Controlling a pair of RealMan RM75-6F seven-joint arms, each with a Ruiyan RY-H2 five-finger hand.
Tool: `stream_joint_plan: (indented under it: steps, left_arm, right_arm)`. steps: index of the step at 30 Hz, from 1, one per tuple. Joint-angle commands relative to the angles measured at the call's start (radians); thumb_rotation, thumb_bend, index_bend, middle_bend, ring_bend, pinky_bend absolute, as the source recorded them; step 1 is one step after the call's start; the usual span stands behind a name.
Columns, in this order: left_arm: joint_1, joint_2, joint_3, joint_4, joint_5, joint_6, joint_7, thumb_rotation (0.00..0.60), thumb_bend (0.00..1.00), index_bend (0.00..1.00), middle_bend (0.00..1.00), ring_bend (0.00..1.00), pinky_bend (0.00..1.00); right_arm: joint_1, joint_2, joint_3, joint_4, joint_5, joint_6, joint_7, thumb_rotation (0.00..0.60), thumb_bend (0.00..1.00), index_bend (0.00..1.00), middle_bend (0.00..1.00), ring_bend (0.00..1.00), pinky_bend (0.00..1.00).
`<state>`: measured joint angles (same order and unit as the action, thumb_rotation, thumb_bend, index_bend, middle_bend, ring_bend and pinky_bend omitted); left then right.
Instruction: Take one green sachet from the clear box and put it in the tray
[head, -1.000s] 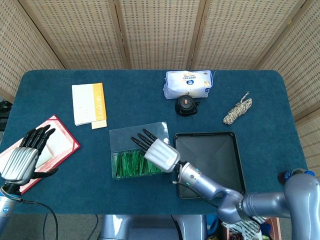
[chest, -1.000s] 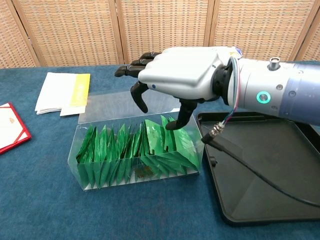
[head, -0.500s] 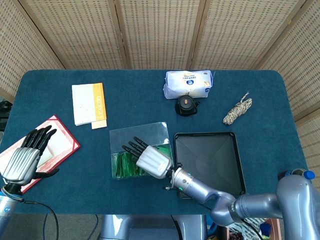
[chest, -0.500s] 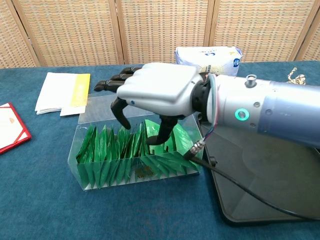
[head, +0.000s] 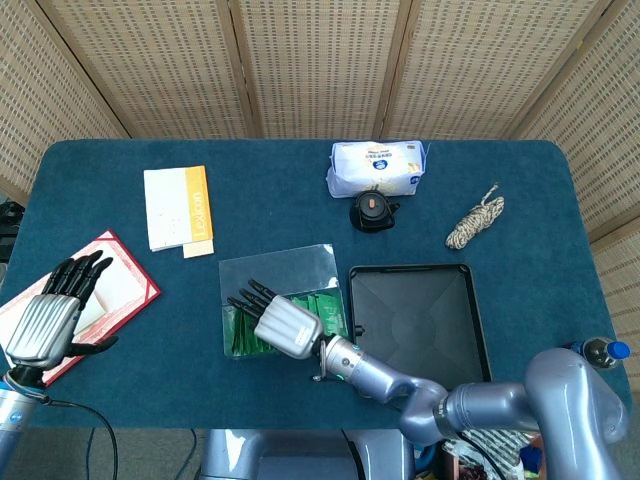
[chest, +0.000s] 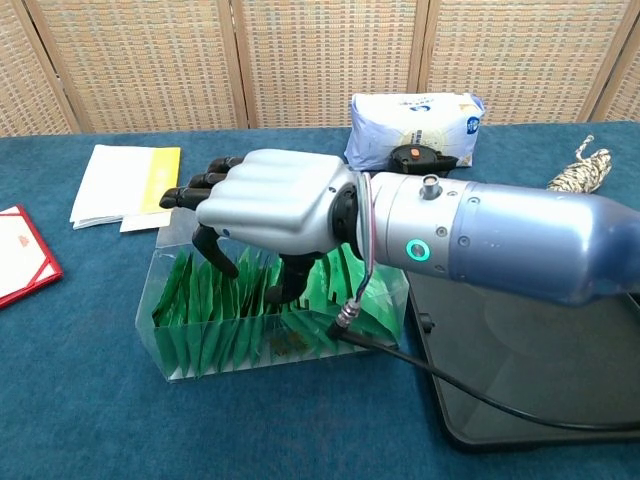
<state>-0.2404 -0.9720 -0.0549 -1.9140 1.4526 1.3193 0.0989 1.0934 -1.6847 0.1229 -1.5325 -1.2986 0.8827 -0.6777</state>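
Note:
The clear box (head: 283, 268) (chest: 190, 352) sits at table centre, packed with upright green sachets (head: 326, 305) (chest: 205, 298). My right hand (head: 274, 321) (chest: 266, 199) hovers palm-down over the box's middle, fingers spread and pointing left, fingertips and thumb dipping among the sachets. I see no sachet gripped. The black tray (head: 420, 322) (chest: 545, 385) lies just right of the box with nothing in it. My left hand (head: 50, 314) rests open above the red folder at the far left, seen only in the head view.
A red folder (head: 128, 272) lies under my left hand. A white-and-orange booklet (head: 178, 207) lies at the back left. A wipes pack (head: 377, 167), a small black round object (head: 372, 211) and a coil of rope (head: 474, 222) lie behind the tray.
My right hand has slid left along the box, from its right end to over its middle, and sunk lower into the sachets. The left hand has not moved.

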Motion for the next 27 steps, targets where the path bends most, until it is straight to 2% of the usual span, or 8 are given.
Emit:
stream_joint_plan:
  steps: [1,27]
  left_arm:
    - [-0.001,0.001,-0.001,0.001,-0.001,-0.002,-0.004,0.6,0.06,0.0,0.0,0.0,0.0]
    - [-0.003,0.004,0.002,0.001,0.001,-0.003,-0.009,0.6,0.06,0.0,0.0,0.0,0.0]
  right_arm:
    - [0.0,-0.005,0.004,0.007,0.006,-0.004,-0.003,0.6,0.43,0.51,0.09,0.0,0.07]
    - [-0.005,-0.018,0.008,0.037,0.003,0.001,-0.059,0.6,0.5,0.58,0.1,0.0,0.14]
